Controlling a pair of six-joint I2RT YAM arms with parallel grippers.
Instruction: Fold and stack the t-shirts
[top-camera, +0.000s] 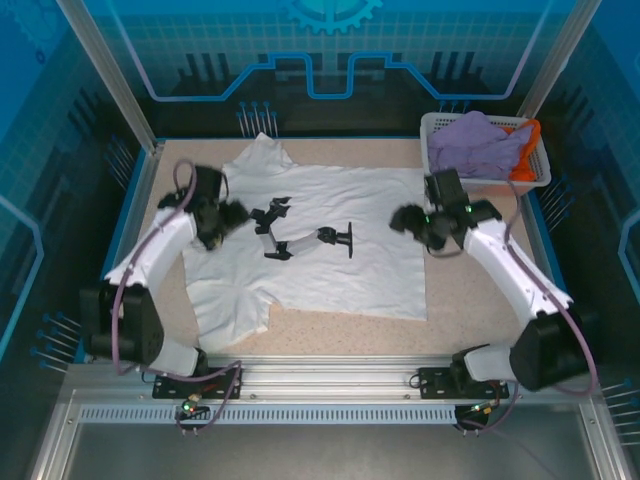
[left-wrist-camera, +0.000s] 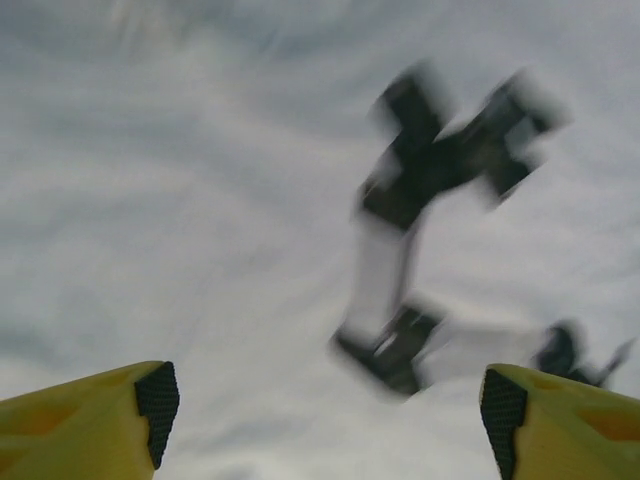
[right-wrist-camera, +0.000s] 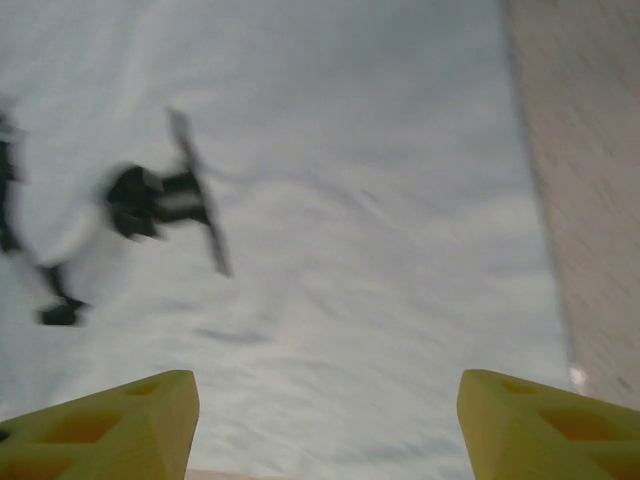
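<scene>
Shirt: the white t-shirt (top-camera: 330, 270) lies spread flat across the middle of the table (top-camera: 480, 320), collar towards 9 o'clock.
Left gripper (top-camera: 225, 218): jaws wide and empty, over the shirt's 9 o'clock side.
Right gripper (top-camera: 408, 220): jaws wide and empty, over the shirt's 3 o'clock edge.
Basket (top-camera: 540, 178): at 1 o'clock, holding the lavender shirt (top-camera: 470, 140) and the orange shirt (top-camera: 531, 130).
Risk: a pinch that catches only one cloth layer, or uneven lifts by the two arms, would likely skew the fold.
Print (top-camera: 300, 235): black marks on the chest; no legible writing or brand.
</scene>
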